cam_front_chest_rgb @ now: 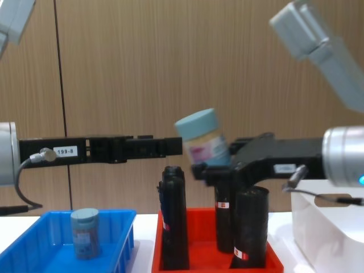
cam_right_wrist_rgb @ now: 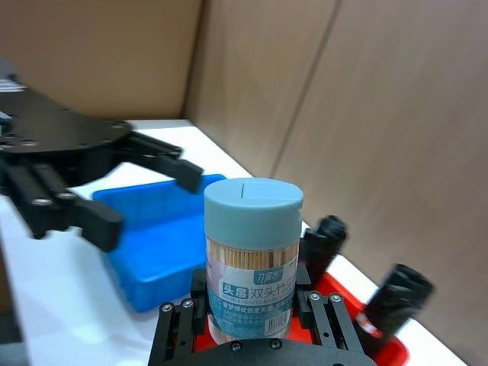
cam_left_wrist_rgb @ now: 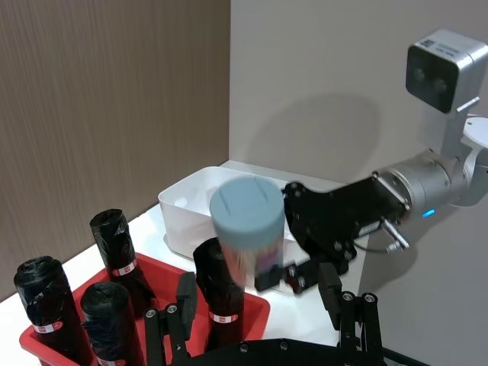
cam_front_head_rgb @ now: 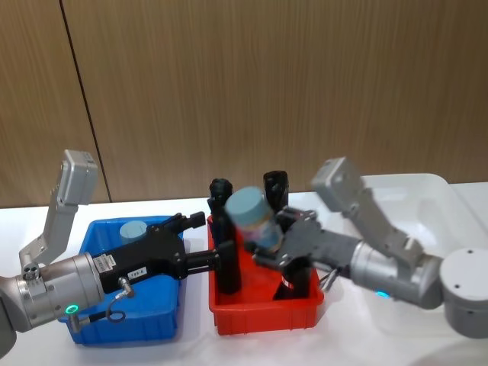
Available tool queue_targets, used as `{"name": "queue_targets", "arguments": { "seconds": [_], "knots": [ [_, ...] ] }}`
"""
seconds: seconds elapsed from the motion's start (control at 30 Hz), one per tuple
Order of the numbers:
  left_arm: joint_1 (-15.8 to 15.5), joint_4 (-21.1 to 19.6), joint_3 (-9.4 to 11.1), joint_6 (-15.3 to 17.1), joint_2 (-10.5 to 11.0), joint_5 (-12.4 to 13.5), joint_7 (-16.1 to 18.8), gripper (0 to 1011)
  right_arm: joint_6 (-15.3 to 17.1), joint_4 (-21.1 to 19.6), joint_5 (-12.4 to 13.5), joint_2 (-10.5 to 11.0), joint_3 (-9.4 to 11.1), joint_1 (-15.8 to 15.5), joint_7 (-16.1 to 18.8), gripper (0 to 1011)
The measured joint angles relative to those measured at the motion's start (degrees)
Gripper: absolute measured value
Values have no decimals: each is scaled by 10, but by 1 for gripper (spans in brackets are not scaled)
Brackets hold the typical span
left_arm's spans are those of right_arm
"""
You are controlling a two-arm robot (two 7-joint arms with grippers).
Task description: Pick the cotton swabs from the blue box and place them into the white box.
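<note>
Head: your right pincer (cam_front_head_rgb: 276, 242) clamps one cotton swabs jar (cam_front_head_rgb: 252, 216) high above the red tray (cam_front_head_rgb: 267, 319), likely to clear the black rolls (cam_front_head_rgb: 221, 200). The white box (cam_front_head_rgb: 412, 183) sits at its 3 o'clock.
Left wrist: your left pincer (cam_left_wrist_rgb: 257, 284) is spread wide and empty.
Chest: a second jar (cam_front_chest_rgb: 85, 226) waits in the blue box (cam_front_chest_rgb: 34, 250), at 8 o'clock.

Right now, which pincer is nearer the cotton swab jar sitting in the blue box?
Left. The left pincer hangs open high above the blue box, just past that jar; the right pincer is over the red tray, gripping another jar.
</note>
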Motion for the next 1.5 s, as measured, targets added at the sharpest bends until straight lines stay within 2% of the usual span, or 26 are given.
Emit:
{"name": "queue_targets", "arguments": {
  "seconds": [0.47, 0.7, 1.0, 1.5],
  "knots": [
    [0, 0, 0, 0, 0, 0, 0, 1004, -12, -10, 43, 51, 56, -6, -65, 644],
    [0, 0, 0, 0, 0, 0, 0, 1004, -15, 4, 57, 69, 77, -5, -87, 644],
    [0, 0, 0, 0, 0, 0, 0, 1004, -15, 46, 69, 79, 91, 0, -105, 645],
    [0, 0, 0, 0, 0, 0, 0, 1004, -17, 133, 77, 78, 96, 13, -117, 645]
  ]
}}
